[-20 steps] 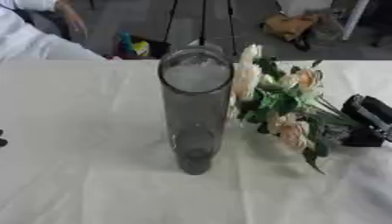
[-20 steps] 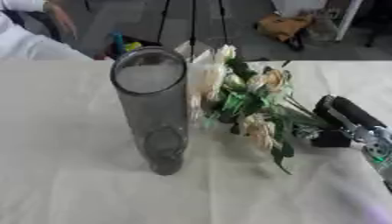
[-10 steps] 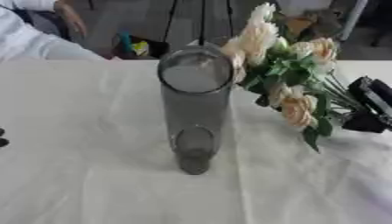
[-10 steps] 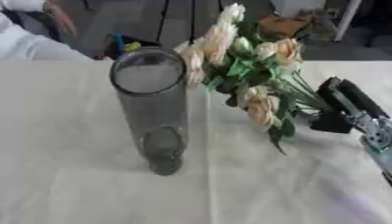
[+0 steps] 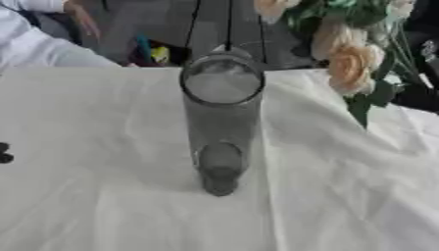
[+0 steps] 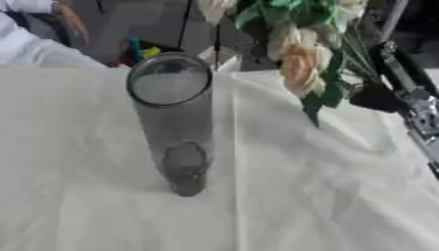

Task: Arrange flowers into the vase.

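A tall clear cylindrical vase (image 5: pixel 221 122) stands upright in the middle of the white tablecloth (image 5: pixel 103 206), its mouth open toward me. A bunch of peach and cream flowers (image 6: pixel 300 63) with green leaves hangs in the air above and to the right of the vase mouth, apart from it. Its top blooms run out of the view. My right hand (image 6: pixel 376 97) is shut on the stems at the right, its silver forearm running down the right edge. Only a small black bit of my left hand (image 5: pixel 4 153) shows at the left edge.
The cloth is creased around the vase. Beyond the table's far edge are thin dark stand legs (image 5: pixel 230 24) and some coloured things on the floor (image 5: pixel 153 53).
My right hand has lifted the flowers off the table, from lying beside the vase to hanging high at the upper right. The vase has not moved.
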You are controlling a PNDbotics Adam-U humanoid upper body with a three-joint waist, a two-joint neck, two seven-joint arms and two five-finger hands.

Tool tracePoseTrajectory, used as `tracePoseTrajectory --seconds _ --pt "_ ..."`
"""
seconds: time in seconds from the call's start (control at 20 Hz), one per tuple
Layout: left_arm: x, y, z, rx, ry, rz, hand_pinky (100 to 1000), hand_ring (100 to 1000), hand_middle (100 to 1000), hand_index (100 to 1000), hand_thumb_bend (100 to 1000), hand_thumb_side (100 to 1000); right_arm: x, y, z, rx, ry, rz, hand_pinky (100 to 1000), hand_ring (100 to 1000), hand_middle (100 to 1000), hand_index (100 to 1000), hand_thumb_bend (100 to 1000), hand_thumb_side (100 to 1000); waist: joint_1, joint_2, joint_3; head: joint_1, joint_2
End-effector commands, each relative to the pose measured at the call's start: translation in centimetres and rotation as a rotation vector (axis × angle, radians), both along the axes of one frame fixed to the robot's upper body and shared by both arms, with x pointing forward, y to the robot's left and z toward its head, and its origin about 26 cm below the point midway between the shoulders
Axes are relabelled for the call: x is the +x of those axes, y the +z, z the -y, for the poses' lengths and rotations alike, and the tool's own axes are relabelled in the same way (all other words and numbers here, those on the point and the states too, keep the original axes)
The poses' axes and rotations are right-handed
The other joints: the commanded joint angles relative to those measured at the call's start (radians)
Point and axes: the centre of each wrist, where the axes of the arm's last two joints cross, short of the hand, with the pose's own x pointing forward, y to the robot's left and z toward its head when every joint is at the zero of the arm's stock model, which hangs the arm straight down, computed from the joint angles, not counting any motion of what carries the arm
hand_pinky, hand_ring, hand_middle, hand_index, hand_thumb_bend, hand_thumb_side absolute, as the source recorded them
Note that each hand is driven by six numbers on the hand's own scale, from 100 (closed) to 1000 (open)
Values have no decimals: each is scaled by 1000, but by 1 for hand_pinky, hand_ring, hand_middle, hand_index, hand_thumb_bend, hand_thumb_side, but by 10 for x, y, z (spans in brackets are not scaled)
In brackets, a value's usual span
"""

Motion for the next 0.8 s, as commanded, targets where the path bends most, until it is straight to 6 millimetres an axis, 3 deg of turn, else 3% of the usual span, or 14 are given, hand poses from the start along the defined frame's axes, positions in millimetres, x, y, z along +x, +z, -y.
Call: tracePoseTrajectory --seconds 0.05,0.35,0.5,0.55,0.6,0.8 --pt "-2 6 -3 22 0 21 539 581 723 863 100 1000 -8 38 -10 63 43 62 112 100 100 100 390 554 -11 -47 3 6 5" --pt "-2 6 -4 26 -6 17 539 581 723 862 100 1000 -7 69 -42 220 143 123 100 100 100 100 364 519 -16 -60 13 15 13" --pt "-3 5 -4 27 -10 15 539 581 723 862 100 1000 -5 85 -62 307 210 156 100 100 100 100 309 464 -18 -69 22 15 17" --pt "-3 5 -4 27 -12 14 539 581 723 862 100 1000 -4 89 -68 332 230 164 100 100 100 100 382 463 -19 -72 24 15 18" --pt "-3 5 -4 28 -13 13 539 581 722 862 100 1000 -4 93 -75 357 250 172 100 100 100 100 287 442 -19 -74 27 15 20" --pt "-3 4 -3 29 -23 7 539 580 722 862 100 1000 0 106 -97 448 318 191 100 100 100 100 247 393 -23 -84 39 10 25"
